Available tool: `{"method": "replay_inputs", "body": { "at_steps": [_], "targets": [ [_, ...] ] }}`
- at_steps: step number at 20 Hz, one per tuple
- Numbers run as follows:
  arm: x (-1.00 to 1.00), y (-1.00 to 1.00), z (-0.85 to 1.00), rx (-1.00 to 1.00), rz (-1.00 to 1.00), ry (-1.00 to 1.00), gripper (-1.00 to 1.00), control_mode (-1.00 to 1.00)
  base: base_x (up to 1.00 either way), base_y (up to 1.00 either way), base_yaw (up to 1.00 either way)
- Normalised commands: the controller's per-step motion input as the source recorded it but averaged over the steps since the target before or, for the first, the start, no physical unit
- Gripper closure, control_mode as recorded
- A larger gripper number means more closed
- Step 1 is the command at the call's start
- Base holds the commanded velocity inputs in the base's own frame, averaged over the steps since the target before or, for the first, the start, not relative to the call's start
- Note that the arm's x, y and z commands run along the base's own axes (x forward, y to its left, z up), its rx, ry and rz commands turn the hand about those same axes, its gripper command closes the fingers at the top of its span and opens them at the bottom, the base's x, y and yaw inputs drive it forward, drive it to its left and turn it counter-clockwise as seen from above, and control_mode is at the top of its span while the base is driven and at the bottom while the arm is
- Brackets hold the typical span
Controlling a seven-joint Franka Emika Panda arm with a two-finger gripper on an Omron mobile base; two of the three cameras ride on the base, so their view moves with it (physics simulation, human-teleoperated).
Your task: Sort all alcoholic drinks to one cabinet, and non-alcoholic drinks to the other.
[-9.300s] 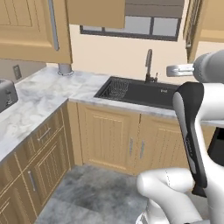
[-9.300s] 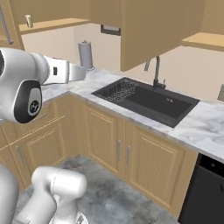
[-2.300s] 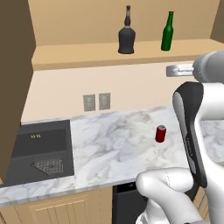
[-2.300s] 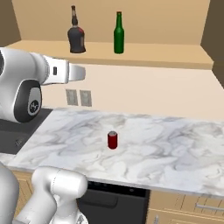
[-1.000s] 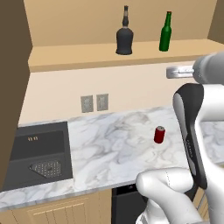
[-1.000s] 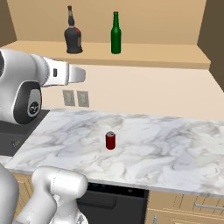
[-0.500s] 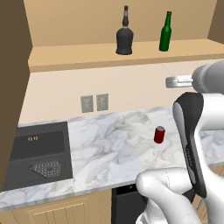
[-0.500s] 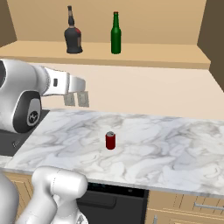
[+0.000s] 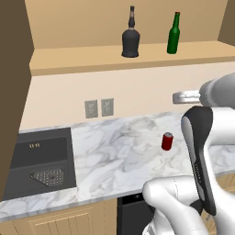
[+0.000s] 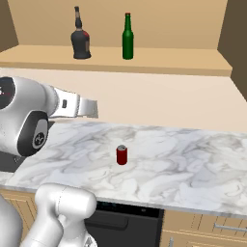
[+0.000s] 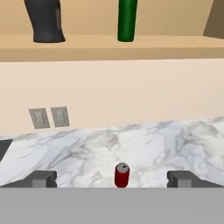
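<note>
A short red can (image 9: pixel 167 141) (image 10: pixel 121 155) (image 11: pixel 121 175) stands alone on the marble counter (image 9: pixel 114 156). Above it, on the floor of an open wall cabinet (image 9: pixel 92 57) (image 10: pixel 169 60), stand a squat black bottle (image 9: pixel 130 40) (image 10: pixel 80 39) (image 11: pixel 44 22) and a slim green bottle (image 9: pixel 173 36) (image 10: pixel 127 38) (image 11: pixel 127 19) with a red cap. My gripper (image 9: pixel 181 97) (image 10: pixel 89 108) (image 11: pixel 112 179) hangs open and empty over the counter, short of the can and below the cabinet. In the hand view the can sits between my two spread fingertips (image 11: pixel 41 178), farther away.
A dark sink (image 9: pixel 41 160) is set into the counter at the left. Two wall outlets (image 9: pixel 98 108) (image 11: pixel 49 117) sit on the backsplash. A black dishwasher (image 10: pixel 125 224) is under the counter. The cabinet's open doors (image 9: pixel 13 92) (image 10: pixel 236 38) flank the shelf.
My hand has dropped lower toward the counter and tipped down. The can and both bottles have stayed put.
</note>
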Motion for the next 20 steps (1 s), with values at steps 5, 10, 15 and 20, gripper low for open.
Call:
{"method": "replay_inputs", "body": {
  "at_steps": [5, 10, 15, 20],
  "targets": [
    [0.0, 0.0, -0.34, 0.07, 0.0, 0.11, -1.0, -1.0, 0.0, 0.0, 0.0],
    [0.0, -0.06, -0.24, 0.05, 0.0, 0.15, -1.0, -1.0, 0.0, 0.0, 0.0],
    [0.0, -0.09, -0.19, 0.0, 0.0, 0.07, -1.0, -1.0, 0.0, 0.0, 0.0],
    [0.0, -0.09, -0.24, 0.0, 0.0, 0.05, -1.0, -1.0, 0.0, 0.0, 0.0]
  ]
}}
